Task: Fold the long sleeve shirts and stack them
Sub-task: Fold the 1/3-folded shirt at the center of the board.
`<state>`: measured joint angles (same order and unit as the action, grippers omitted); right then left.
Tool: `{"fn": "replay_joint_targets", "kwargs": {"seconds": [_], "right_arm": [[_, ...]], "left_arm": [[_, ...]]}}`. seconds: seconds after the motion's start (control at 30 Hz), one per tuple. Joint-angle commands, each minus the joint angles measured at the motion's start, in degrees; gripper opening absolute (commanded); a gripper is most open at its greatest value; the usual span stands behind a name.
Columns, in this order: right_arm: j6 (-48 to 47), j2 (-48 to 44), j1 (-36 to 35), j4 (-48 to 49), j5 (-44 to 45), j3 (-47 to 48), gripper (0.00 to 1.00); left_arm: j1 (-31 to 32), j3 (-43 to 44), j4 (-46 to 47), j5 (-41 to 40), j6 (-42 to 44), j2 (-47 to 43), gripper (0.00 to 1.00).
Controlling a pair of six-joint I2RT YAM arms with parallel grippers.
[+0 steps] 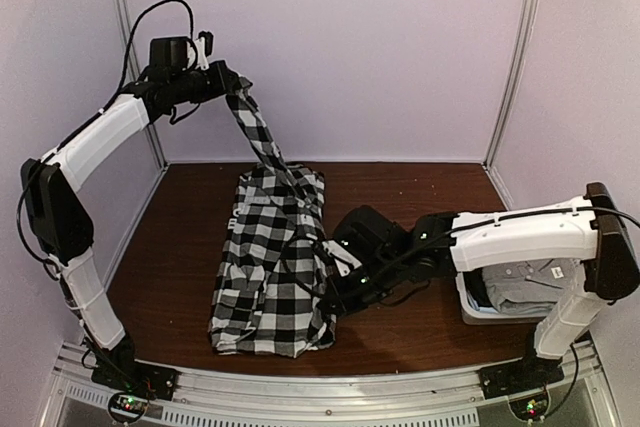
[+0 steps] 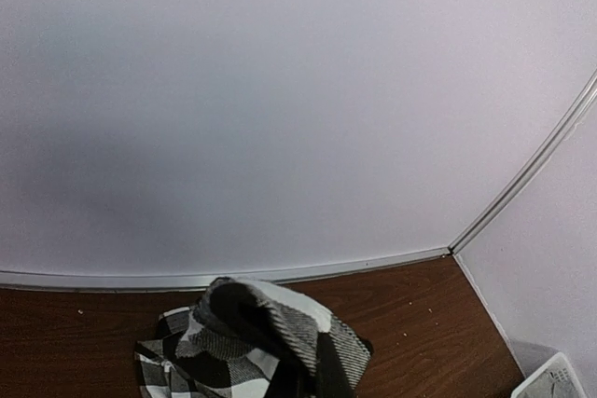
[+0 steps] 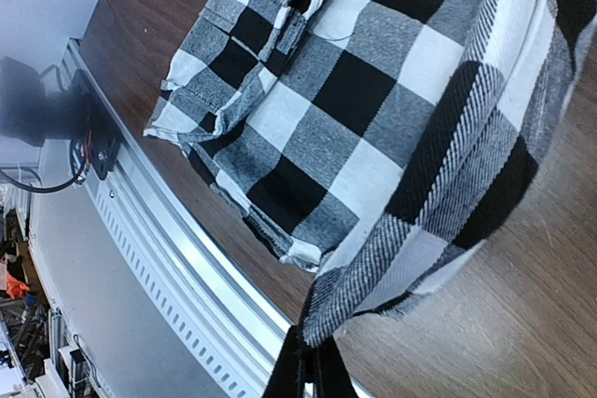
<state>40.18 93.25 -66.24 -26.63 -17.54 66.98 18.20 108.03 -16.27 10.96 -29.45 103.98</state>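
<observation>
The black-and-white checked shirt (image 1: 268, 272) lies lengthwise on the brown table (image 1: 180, 247). My left gripper (image 1: 233, 87) is raised high at the back left, shut on one sleeve (image 1: 262, 142), which hangs taut down to the shirt. In the left wrist view the bunched sleeve (image 2: 270, 337) hides the fingers. My right gripper (image 1: 335, 299) is low at the shirt's right edge, and in the right wrist view it (image 3: 311, 368) is shut on the checked hem (image 3: 392, 267). The plain grey shirt (image 1: 525, 282) lies folded in the basket.
A white lattice basket (image 1: 472, 313) stands at the near right, under my right arm; its corner shows in the left wrist view (image 2: 558, 381). A metal rail (image 1: 330, 387) runs along the table's front edge, close to the right fingers (image 3: 187, 258). White walls enclose the table.
</observation>
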Motion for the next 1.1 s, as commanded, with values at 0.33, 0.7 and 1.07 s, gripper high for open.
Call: {"fn": "replay_joint_targets", "kwargs": {"seconds": [0.33, 0.7, 1.07], "right_arm": [[-7.21, 18.43, -0.15, -1.49, -13.83, 15.08, 0.01], [-7.14, 23.99, 0.92, 0.35, -18.61, 19.75, 0.02], [-7.53, 26.68, 1.29, 0.09, -19.92, 23.3, 0.02]], "left_arm": [[-5.24, -0.88, 4.39, 3.51, 3.8, 2.35, 0.01], [-7.21, -0.49, 4.24, 3.62, 3.16, 4.46, 0.03], [-7.56, 3.95, 3.15, 4.99, 3.12, 6.25, 0.05]]}}
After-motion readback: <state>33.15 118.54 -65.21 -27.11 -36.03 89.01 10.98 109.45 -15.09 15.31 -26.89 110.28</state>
